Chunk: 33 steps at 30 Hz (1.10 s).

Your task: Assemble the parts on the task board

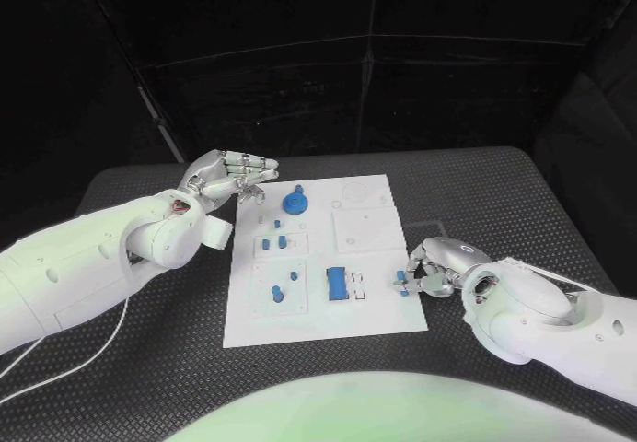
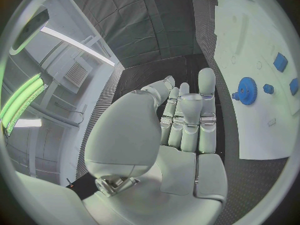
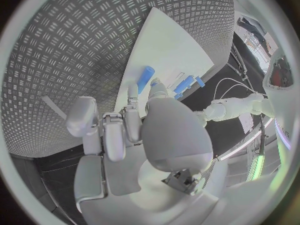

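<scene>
The task board (image 1: 325, 318) is flanked: a small blue part (image 1: 399, 280) is pinched at its right edge by the right hand (image 1: 432, 269), seemingly for insertion, while the left hand (image 1: 228, 173) is held curled, empty, beside its far-left corner.

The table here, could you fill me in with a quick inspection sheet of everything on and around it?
Surface: black table with a ridged tread pattern.
Job's things: white task board in the middle; blue gear near its far end, large blue block near its near end, smaller blue parts between them.
Clutter: nothing seen.
Hands: left hand at the board's far left corner, fingers curled, holding nothing; right hand at the board's right edge, fingertips by a small blue piece, grip unclear.
Cables: white cable beside the left arm.
Surroundings: dark curtains behind the table.
</scene>
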{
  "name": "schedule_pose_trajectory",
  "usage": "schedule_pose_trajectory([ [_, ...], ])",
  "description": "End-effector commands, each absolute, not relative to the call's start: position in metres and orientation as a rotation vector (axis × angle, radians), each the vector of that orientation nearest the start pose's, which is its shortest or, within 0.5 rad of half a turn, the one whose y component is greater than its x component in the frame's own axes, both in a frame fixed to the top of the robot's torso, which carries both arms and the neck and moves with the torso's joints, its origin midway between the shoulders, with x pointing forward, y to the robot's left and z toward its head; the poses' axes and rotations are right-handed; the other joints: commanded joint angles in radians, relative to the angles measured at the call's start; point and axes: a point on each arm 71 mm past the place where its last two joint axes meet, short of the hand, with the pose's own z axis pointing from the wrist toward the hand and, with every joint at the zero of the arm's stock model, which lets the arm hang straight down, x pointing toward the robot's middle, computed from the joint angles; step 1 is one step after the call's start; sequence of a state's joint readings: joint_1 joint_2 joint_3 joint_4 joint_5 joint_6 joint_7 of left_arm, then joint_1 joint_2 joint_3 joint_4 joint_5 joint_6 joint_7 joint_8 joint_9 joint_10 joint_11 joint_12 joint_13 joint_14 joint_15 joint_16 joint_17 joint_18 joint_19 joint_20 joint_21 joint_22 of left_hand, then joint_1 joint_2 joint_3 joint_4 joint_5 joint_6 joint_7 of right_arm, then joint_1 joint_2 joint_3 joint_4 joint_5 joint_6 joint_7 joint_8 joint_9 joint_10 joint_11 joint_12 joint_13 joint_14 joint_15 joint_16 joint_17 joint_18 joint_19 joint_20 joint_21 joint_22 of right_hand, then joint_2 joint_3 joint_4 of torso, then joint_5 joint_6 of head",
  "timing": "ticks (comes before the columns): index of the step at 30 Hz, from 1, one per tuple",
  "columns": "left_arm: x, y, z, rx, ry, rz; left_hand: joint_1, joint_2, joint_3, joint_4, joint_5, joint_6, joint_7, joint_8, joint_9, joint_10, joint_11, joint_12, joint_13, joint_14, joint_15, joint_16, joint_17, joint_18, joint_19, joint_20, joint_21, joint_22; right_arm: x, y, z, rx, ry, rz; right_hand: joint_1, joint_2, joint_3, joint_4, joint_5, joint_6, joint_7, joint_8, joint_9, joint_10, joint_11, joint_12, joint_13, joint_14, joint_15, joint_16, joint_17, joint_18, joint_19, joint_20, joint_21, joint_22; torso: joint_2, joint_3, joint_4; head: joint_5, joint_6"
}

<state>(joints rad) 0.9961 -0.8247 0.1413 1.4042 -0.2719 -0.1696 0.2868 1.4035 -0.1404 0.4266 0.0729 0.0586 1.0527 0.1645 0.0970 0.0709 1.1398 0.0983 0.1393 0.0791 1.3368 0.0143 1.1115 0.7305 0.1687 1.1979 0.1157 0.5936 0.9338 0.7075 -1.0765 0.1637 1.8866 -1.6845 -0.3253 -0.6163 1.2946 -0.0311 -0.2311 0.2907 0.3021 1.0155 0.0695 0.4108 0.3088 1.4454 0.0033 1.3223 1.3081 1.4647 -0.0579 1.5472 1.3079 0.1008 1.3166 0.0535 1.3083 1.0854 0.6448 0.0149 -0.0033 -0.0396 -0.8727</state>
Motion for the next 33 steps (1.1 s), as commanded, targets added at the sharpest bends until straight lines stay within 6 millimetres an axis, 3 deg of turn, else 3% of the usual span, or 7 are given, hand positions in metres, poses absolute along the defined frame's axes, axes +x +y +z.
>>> schedule_pose_trajectory([
  [1, 0.491, 0.228, -0.225, -1.017, 1.567, -1.500, 0.000, 0.008, -0.004, -0.002, -0.001, -0.004, 0.003, 0.004, -0.001, -0.008, 0.002, 0.007, -0.001, -0.007, 0.000, -0.002, -0.001, 0.013, -0.004, 0.000, -0.004, -0.002, 0.347, -0.234, -0.285, 0.079, 1.998, 0.266, 0.009, -0.003, -0.002, -0.005, -0.003, 0.007, -0.001, 0.003, -0.001, -0.003, -0.008, -0.002, 0.050, 0.093, -0.009, -0.004, 0.201, -0.001, -0.002, -0.006, -0.004, -0.001, -0.001, 0.0003, 0.0000, 0.001, 0.000],
  [9, 0.491, 0.228, -0.225, -1.019, 1.569, -1.500, 0.000, 0.008, -0.004, -0.002, -0.001, -0.004, 0.003, 0.004, -0.001, -0.008, 0.002, 0.007, -0.001, -0.007, 0.000, -0.002, -0.001, 0.013, -0.004, 0.000, -0.004, -0.002, 0.347, -0.228, -0.288, 0.044, 1.999, 0.261, 0.114, 0.016, 0.028, -0.047, 0.026, 0.005, -0.005, 0.005, 0.007, -0.002, -0.014, -0.002, 0.051, 0.094, -0.014, -0.003, 0.204, -0.002, 0.001, -0.012, -0.004, 0.002, 0.000, -0.0008, 0.0012, 0.001, 0.000],
  [15, 0.490, 0.228, -0.225, -1.019, 1.569, -1.500, 0.000, 0.008, -0.004, -0.002, -0.001, -0.004, 0.003, 0.004, -0.001, -0.008, 0.002, 0.007, -0.001, -0.007, 0.000, -0.002, -0.001, 0.013, -0.004, 0.000, -0.004, -0.002, 0.349, -0.224, -0.289, 0.005, 1.983, 0.242, 0.199, 0.049, 0.076, -0.087, -0.027, 0.004, -0.008, -0.001, 0.008, -0.004, -0.017, -0.005, 0.050, 0.094, -0.018, -0.002, 0.208, -0.003, 0.003, -0.016, -0.004, 0.004, 0.001, -0.0008, 0.0020, 0.002, 0.000],
  [21, 0.490, 0.229, -0.226, -1.019, 1.569, -1.499, -0.001, 0.009, -0.004, -0.002, -0.001, -0.004, 0.003, 0.005, -0.001, -0.009, 0.002, 0.008, -0.001, -0.006, 0.000, -0.001, 0.000, 0.013, -0.004, 0.000, -0.006, -0.003, 0.350, -0.220, -0.290, -0.019, 1.974, 0.232, 0.290, 0.076, 0.192, -0.127, -0.053, 0.005, -0.007, -0.015, 0.004, -0.010, -0.019, -0.012, 0.048, 0.095, -0.021, -0.001, 0.210, -0.004, 0.005, -0.021, -0.004, 0.007, 0.000, -0.0009, 0.0007, 0.007, 0.000],
  [27, 0.490, 0.229, -0.226, -1.019, 1.571, -1.498, -0.001, 0.009, -0.004, -0.002, -0.001, -0.004, 0.003, 0.005, -0.001, -0.009, 0.002, 0.008, -0.001, -0.006, 0.000, -0.001, 0.000, 0.013, -0.004, 0.000, -0.006, -0.003, 0.348, -0.218, -0.290, 0.009, 1.993, 0.252, 0.236, 0.034, 0.306, -0.088, -0.002, -0.002, -0.005, -0.030, 0.003, -0.008, -0.016, -0.015, 0.048, 0.095, -0.016, -0.001, 0.211, -0.005, 0.006, -0.016, -0.003, 0.010, -0.001, -0.0008, -0.0002, 0.009, 0.000],
  [30, 0.490, 0.229, -0.226, -1.020, 1.572, -1.498, -0.001, 0.009, -0.004, -0.002, -0.001, -0.004, 0.003, 0.005, -0.001, -0.009, 0.002, 0.008, -0.001, -0.006, 0.000, -0.001, 0.000, 0.013, -0.004, 0.000, -0.006, -0.003, 0.345, -0.218, -0.289, 0.072, 2.022, 0.283, 0.181, -0.023, 0.425, -0.048, 0.043, 0.001, -0.008, -0.039, 0.006, -0.005, -0.015, -0.013, 0.050, 0.096, -0.017, 0.001, 0.215, -0.005, 0.009, -0.016, -0.001, 0.015, -0.001, -0.0010, -0.0009, 0.010, 0.000],
  [33, 0.490, 0.229, -0.226, -1.020, 1.573, -1.499, -0.001, 0.009, -0.004, -0.002, -0.001, -0.004, 0.003, 0.005, -0.001, -0.009, 0.002, 0.008, -0.001, -0.006, 0.000, -0.001, 0.000, 0.013, -0.004, 0.000, -0.006, -0.003, 0.342, -0.218, -0.287, 0.131, 2.036, 0.316, 0.149, -0.049, 0.491, -0.034, 0.067, 0.004, -0.004, -0.040, 0.010, -0.001, -0.015, -0.008, 0.055, 0.097, -0.017, 0.004, 0.221, -0.006, 0.012, -0.016, 0.002, 0.020, -0.001, -0.0013, 0.0000, 0.009, 0.000],
])
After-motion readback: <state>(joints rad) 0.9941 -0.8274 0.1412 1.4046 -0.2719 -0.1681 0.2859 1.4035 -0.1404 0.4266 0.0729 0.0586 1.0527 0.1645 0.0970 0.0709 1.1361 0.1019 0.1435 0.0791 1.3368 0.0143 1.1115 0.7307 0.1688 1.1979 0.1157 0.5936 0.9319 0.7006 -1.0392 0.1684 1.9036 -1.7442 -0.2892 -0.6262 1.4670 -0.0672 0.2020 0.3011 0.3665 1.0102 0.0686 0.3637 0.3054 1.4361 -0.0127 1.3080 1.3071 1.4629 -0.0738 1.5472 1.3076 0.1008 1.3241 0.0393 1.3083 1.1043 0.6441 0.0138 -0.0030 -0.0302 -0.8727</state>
